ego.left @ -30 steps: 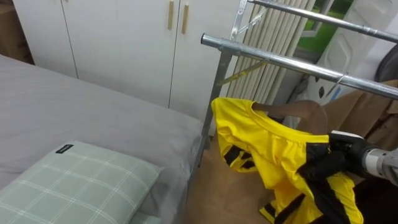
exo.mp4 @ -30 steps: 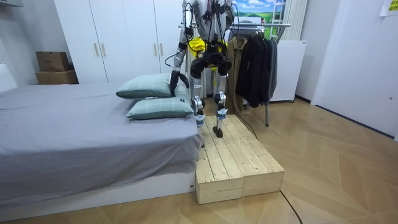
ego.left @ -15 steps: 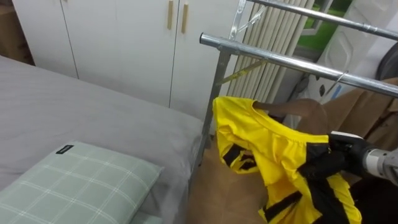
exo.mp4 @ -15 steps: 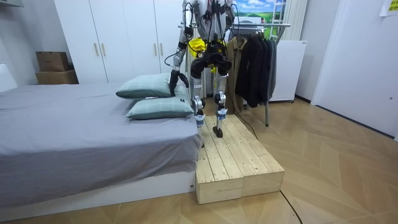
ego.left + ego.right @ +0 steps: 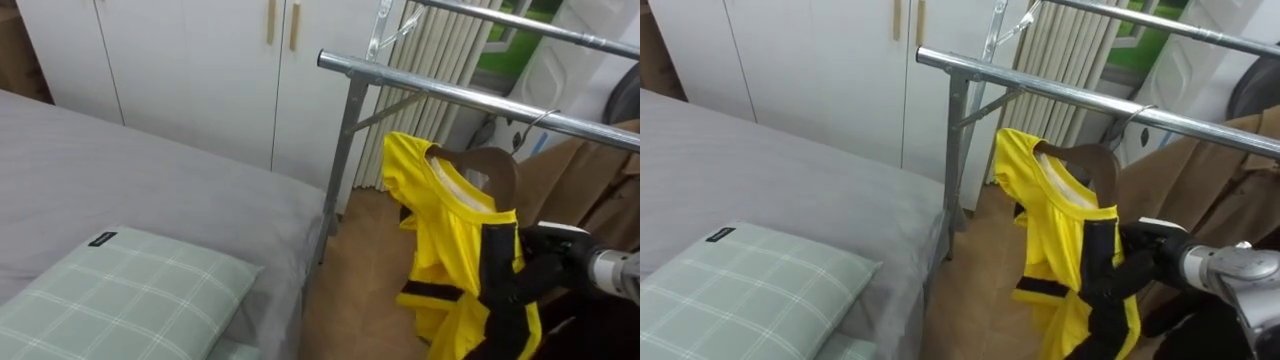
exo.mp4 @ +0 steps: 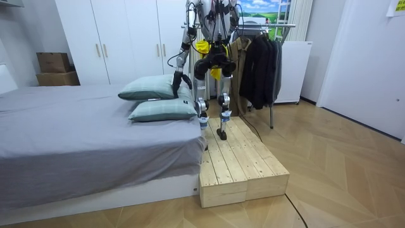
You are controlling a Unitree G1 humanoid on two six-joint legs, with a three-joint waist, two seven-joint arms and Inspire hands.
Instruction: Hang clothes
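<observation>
Looks mostly done, honestly. Got the yellow jersey point(image 5: 450, 240) already threaded onto the wooden hanger point(image 5: 492, 165), with the collar neatly round the hanger's shoulders, up and a bit left of the right hand point(image 5: 545, 272). Right hand opening on the black side stripe of the jersey, low down, bunching the cloth a little. Hanger hook right up at the metal rail point(image 5: 440, 90), above the hand. Can't say for sure whether properly over it or just touching, so calling that the step in hand. Hanging fairly straight otherwise, not dragging on anything.

Left to do, as a guess: make sure of the hook on the rail, finish letting go of the cloth, pull the hand back without tugging the whole lot off again. Maybe also slide it along toward the brown coat point(image 5: 600, 175) just behind the hand. Plenty of bare rail off to the hand's left too.

Left hand point(image 6: 187, 81) down low beside the pillows point(image 6: 158, 109) in the room view, idle, too far off to tell open or closed. Standing up on the wooden platform point(image 6: 240, 158), squeezed between bed point(image 5: 120, 170) and clothes rack.
</observation>
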